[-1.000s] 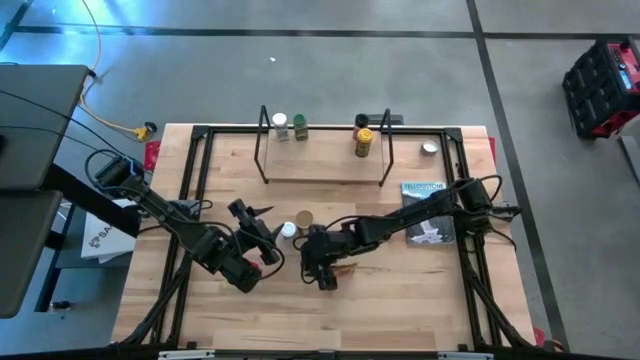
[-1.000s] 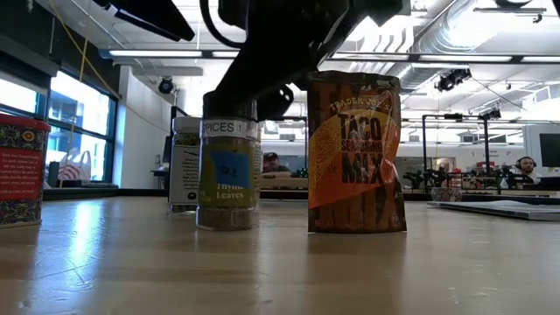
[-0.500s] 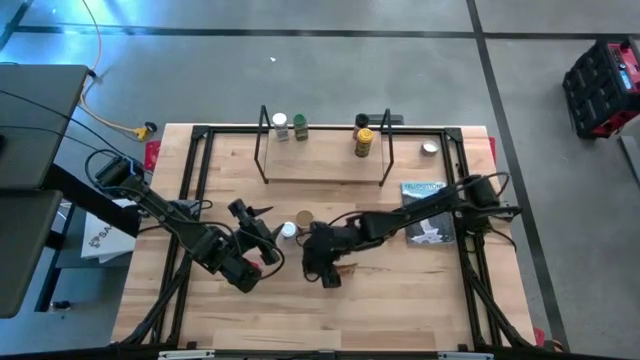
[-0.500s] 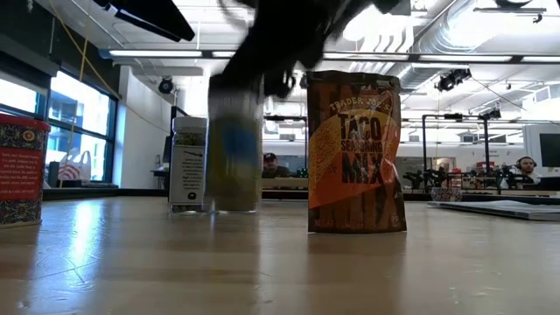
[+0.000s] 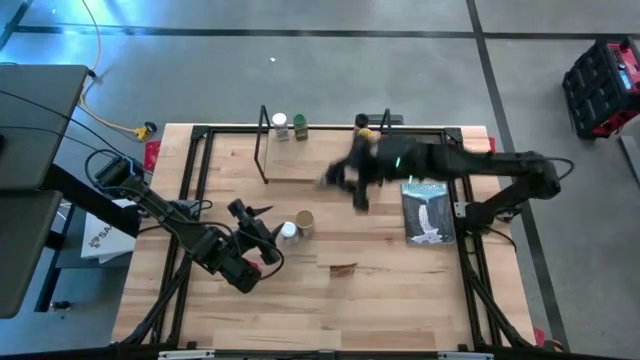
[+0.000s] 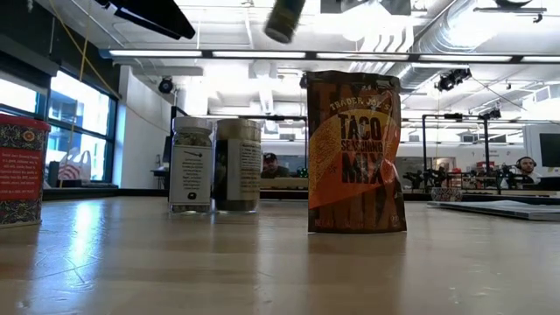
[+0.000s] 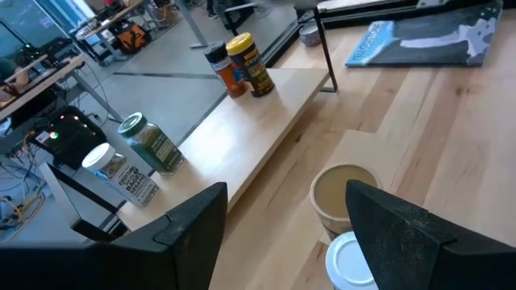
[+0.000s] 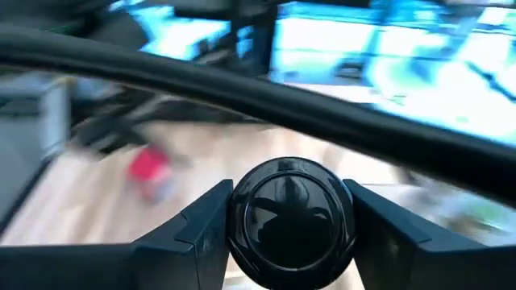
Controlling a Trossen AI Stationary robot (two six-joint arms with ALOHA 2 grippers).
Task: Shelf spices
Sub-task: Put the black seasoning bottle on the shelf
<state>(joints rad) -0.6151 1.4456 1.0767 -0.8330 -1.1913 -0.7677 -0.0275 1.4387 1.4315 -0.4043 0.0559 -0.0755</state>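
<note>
My right gripper is over the near edge of the shelf, a light board with black wire uprights, and is shut on a dark-lidded spice jar. On the board stand a white-lidded jar, a green jar, and a dark jar and a yellow jar by the right upright. My left gripper waits open beside a white-lidded jar and a tan-lidded jar, both upright on the table. The brown packet stands on its lower edge. A red box stands at the left. My right gripper pinches the jar between its two fingers, one on either side just below the black lid, which faces the wrist camera. The jar is lifted clear of the table and hangs tilted, its bottom end showing high in the low view.
The flat book with the waterfall cover lies near the table's right edge. The black frame runs around the tabletop. Bare wood stretches across the near half of the table. People sit in the room beyond.
My right gripper has risen from beside the brown packet and swung quickly toward the far edge and the right, up to the shelf. The dark-lidded jar it holds has left the table and is now lifted clear and tilted. The packet stayed standing.
</note>
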